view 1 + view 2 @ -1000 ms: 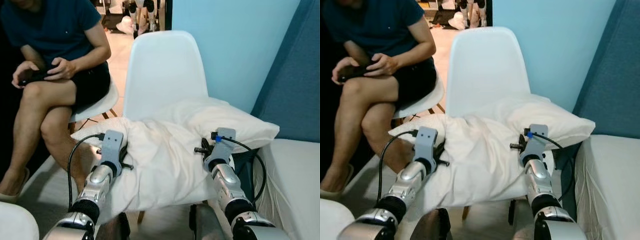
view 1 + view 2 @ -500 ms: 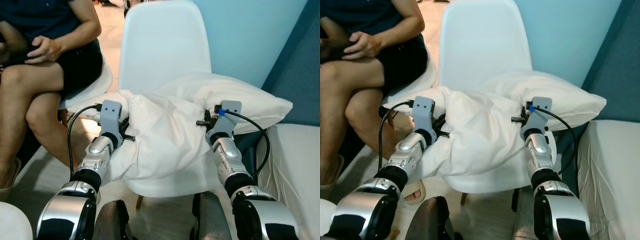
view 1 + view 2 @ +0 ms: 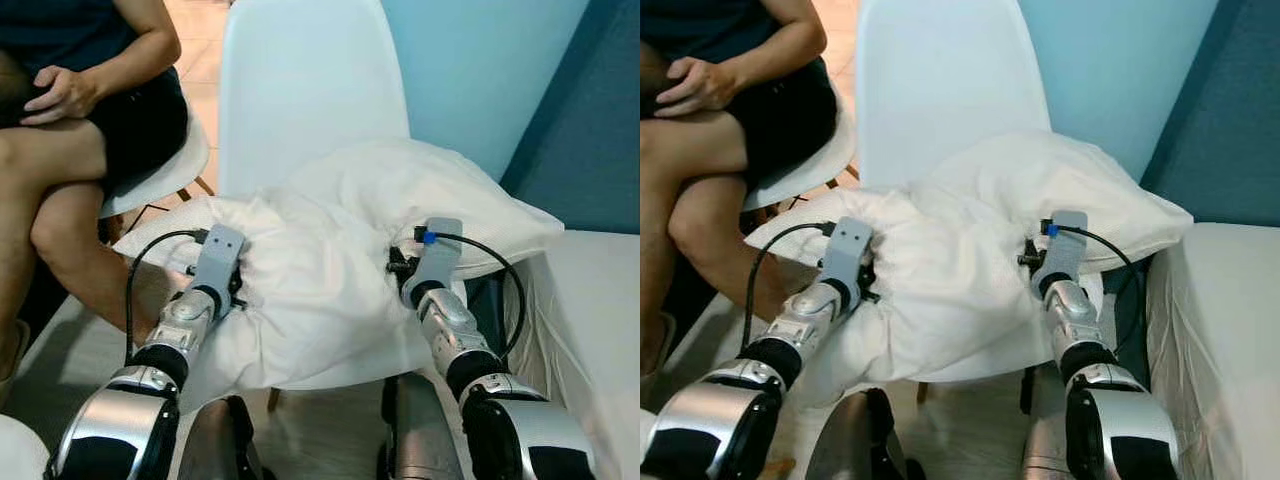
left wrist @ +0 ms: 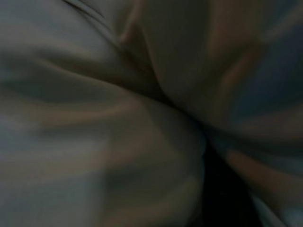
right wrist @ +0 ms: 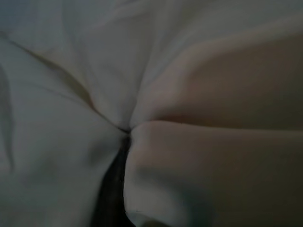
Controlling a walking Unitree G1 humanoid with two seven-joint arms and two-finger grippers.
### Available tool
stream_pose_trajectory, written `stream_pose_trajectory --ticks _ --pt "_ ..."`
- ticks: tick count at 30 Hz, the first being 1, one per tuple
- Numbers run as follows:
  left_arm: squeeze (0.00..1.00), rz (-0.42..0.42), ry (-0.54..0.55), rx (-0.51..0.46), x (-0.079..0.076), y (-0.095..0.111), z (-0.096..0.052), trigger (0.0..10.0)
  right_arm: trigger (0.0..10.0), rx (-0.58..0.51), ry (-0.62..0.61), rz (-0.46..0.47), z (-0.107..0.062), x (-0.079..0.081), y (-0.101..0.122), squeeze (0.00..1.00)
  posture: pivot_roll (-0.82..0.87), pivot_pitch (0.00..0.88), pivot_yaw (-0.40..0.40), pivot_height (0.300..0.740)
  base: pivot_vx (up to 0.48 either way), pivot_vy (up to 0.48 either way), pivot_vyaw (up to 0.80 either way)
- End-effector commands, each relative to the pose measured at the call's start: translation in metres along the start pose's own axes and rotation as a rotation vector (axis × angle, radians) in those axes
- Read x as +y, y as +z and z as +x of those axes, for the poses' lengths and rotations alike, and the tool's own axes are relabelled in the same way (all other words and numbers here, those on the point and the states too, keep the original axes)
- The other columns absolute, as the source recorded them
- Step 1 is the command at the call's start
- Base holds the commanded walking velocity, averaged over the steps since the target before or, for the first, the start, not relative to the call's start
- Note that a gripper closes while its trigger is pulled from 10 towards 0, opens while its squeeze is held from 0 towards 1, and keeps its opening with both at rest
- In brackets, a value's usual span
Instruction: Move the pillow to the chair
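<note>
The white pillow [image 3: 330, 260] lies across the seat of the white chair [image 3: 300, 90], its right end jutting past the seat toward the bed [image 3: 590, 330] and its near-left edge hanging off the front. The left gripper [image 3: 238, 292] and right gripper [image 3: 397, 268] are buried in the fabric on either side; their fingers are clamped on it.

The step in hand looks like setting the pillow down. Doing it well means lowering it until the seat bears the weight, nudging it leftward and farther back so less overhangs, then letting go with both sides together.

The head views show the layout and the person [image 3: 90, 120] seated on the left. The wrist views show bunched creases pressed close to the lens.
</note>
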State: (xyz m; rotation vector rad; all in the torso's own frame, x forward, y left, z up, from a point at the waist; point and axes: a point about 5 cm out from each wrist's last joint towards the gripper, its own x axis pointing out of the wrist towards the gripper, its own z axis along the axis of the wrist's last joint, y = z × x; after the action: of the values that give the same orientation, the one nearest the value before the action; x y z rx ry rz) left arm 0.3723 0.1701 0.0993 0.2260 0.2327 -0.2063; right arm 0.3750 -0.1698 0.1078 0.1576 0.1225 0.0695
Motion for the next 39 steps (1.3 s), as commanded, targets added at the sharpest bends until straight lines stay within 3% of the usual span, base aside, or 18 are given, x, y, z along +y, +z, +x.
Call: stream_pose_trajectory --ticks 1,6,16,24,25,26,27,28,29,34,37,38,39 --pt "1.00 -0.012 0.006 0.039 0.003 -0.007 -0.002 10.0 10.0 -0.007 0.021 0.014 0.002 0.006 0.003 1.00 -0.08 0.266 0.055 0.561 0.000 0.000 0.00" --pt "1.00 -0.035 0.034 0.037 0.010 -0.008 -0.003 10.0 10.0 -0.029 0.028 0.027 0.005 0.007 0.010 1.00 -0.08 0.238 0.051 0.561 0.000 0.000 0.00" --pt "1.00 -0.078 0.071 0.027 0.019 -0.011 -0.007 10.0 10.0 -0.009 0.059 0.037 0.000 0.010 -0.002 1.00 -0.08 0.190 0.037 0.561 0.000 0.000 0.00" --pt "1.00 -0.198 0.140 0.022 0.028 -0.027 -0.017 10.0 10.0 0.014 -0.032 0.080 -0.008 -0.004 -0.015 1.00 -0.07 0.160 0.030 0.561 0.000 0.000 0.00" --pt "1.00 -0.209 0.155 0.009 0.032 -0.034 -0.023 10.0 10.0 0.015 -0.065 0.128 -0.014 -0.014 -0.021 0.00 -0.07 0.156 0.030 0.561 0.000 0.000 0.00" --pt "0.78 -0.214 0.161 0.000 0.035 -0.038 -0.026 10.0 10.0 -0.002 -0.062 0.171 -0.017 -0.017 -0.022 0.00 -0.07 0.151 0.027 0.561 0.000 0.000 0.00" --pt "0.78 -0.214 0.161 0.000 0.035 -0.038 -0.026 10.0 10.0 -0.002 -0.062 0.171 -0.017 -0.017 -0.022 0.00 -0.07 0.151 0.027 0.561 0.000 0.000 0.00" --pt "0.16 -0.216 0.173 -0.006 0.037 -0.041 -0.030 10.0 10.0 -0.030 -0.050 0.201 -0.020 -0.019 -0.023 0.00 -0.07 0.151 0.026 0.561 0.000 0.000 0.00" --pt "0.00 -0.218 0.187 -0.009 0.041 -0.046 -0.034 10.0 10.0 -0.058 -0.037 0.223 -0.024 -0.022 -0.023 0.00 -0.06 0.151 0.024 0.561 0.000 0.000 0.00" --pt "0.00 -0.219 0.230 -0.014 0.051 -0.056 -0.046 10.0 10.0 -0.110 -0.035 0.189 -0.037 -0.032 -0.022 0.00 -0.06 0.150 0.022 0.561 0.000 0.000 0.00" --pt "0.00 -0.210 0.297 0.009 0.066 -0.068 -0.060 10.0 10.0 -0.097 -0.269 -0.083 -0.054 -0.068 -0.022 0.00 -0.06 0.147 0.023 0.561 0.000 0.000 0.00" --pt "0.00 -0.202 0.302 0.012 0.067 -0.068 -0.060 10.0 10.0 -0.066 -0.276 -0.313 -0.055 -0.075 -0.019 0.00 -0.06 0.147 0.025 0.561 0.000 0.000 0.00" --pt "0.00 -0.202 0.302 0.012 0.067 -0.068 -0.060 10.0 10.0 -0.066 -0.276 -0.313 -0.055 -0.075 -0.019 0.00 -0.06 0.147 0.025 0.561 0.000 0.000 0.00"
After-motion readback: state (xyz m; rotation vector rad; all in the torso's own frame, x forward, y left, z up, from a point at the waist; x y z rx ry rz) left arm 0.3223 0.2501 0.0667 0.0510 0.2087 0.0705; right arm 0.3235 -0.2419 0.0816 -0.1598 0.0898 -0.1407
